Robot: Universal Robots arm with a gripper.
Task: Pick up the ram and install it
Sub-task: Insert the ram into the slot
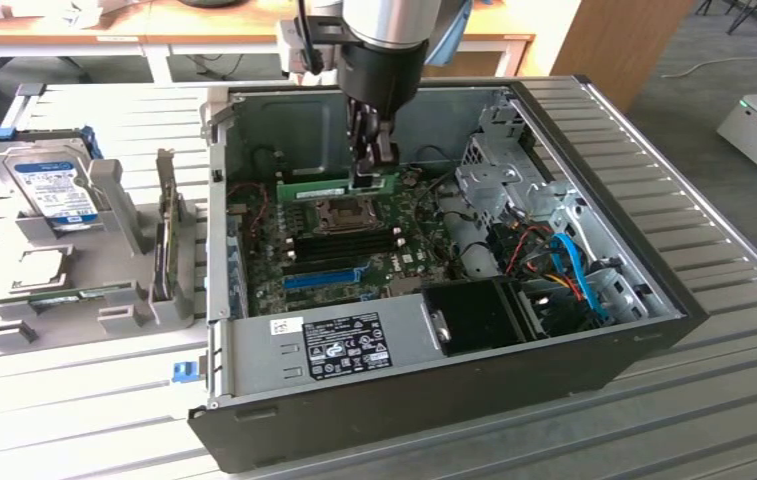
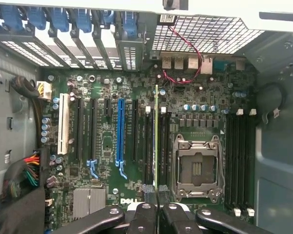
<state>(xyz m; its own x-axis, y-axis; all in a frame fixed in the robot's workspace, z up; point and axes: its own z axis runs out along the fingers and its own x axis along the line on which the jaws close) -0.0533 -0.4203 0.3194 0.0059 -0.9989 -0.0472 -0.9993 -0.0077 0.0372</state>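
Observation:
The ram (image 1: pixel 314 187) is a long, thin green stick that I hold level inside the open computer case (image 1: pixel 645 330), just above the motherboard (image 1: pixel 351 250). My gripper (image 1: pixel 377 176) reaches down from above and is shut on the stick's end at the exterior view's right. In the wrist view the ram (image 2: pixel 156 131) shows edge-on as a thin green line over the dark memory slots (image 2: pixel 149 146) beside the CPU socket (image 2: pixel 196 168). My gripper (image 2: pixel 156 194) pinches it between two fingers (image 2: pixel 147 191). I cannot tell whether the stick touches a slot.
A silver hard drive (image 1: pixel 55 190) with a blue-white label sits in a grey holder at the exterior view's left. A bright blue expansion slot (image 1: pixel 322 277) lies on the board. Drive cages and blue and orange cables (image 1: pixel 572 270) crowd the case's right side.

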